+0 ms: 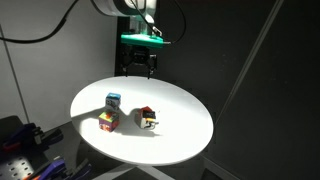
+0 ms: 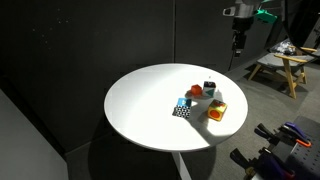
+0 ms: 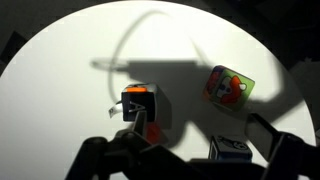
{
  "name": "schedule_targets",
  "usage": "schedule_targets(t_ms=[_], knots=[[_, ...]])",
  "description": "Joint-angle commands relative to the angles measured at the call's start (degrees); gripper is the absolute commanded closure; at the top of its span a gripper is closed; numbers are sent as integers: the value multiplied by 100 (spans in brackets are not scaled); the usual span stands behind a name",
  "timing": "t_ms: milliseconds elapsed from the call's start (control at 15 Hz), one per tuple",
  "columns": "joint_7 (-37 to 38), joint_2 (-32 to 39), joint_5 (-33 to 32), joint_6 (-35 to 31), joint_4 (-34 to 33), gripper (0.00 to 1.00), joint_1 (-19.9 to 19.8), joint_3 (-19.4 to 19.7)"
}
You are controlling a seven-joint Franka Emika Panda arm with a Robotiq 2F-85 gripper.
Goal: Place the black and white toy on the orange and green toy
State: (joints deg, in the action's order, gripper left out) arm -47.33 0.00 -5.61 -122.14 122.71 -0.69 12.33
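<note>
The black and white toy (image 1: pixel 150 121) (image 2: pixel 182 110) lies near the middle of the round white table (image 1: pixel 180 125); in the wrist view (image 3: pixel 138 103) it looks dark. The orange and green toy (image 1: pixel 108 121) (image 2: pixel 218 111) (image 3: pixel 230 86) stands apart from it, with bare table between them. My gripper (image 1: pixel 139 68) (image 2: pixel 238 45) hangs high above the table's far edge, well away from both toys. In the wrist view its fingers (image 3: pixel 200 122) are spread wide with nothing between them.
A blue-and-white cube (image 1: pixel 113 100) (image 2: pixel 209 88) (image 3: pixel 232 148) stands beside the orange and green toy. A tiny orange cube (image 2: pixel 193 92) (image 3: pixel 150 128) sits close to the black and white toy. A wooden chair (image 2: pixel 285 62) stands beyond the table, and dark wall panels stand behind the table.
</note>
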Motion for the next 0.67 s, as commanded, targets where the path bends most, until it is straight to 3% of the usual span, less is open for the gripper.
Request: schedule_targets(t_ms=[0, 533, 600], knots=[[-621, 723, 144, -23, -724, 0, -353, -191], [-1008, 1594, 153, -158, -1559, 0, -835, -546], [-775, 1435, -29, -219, -1268, 0, -795, -547]])
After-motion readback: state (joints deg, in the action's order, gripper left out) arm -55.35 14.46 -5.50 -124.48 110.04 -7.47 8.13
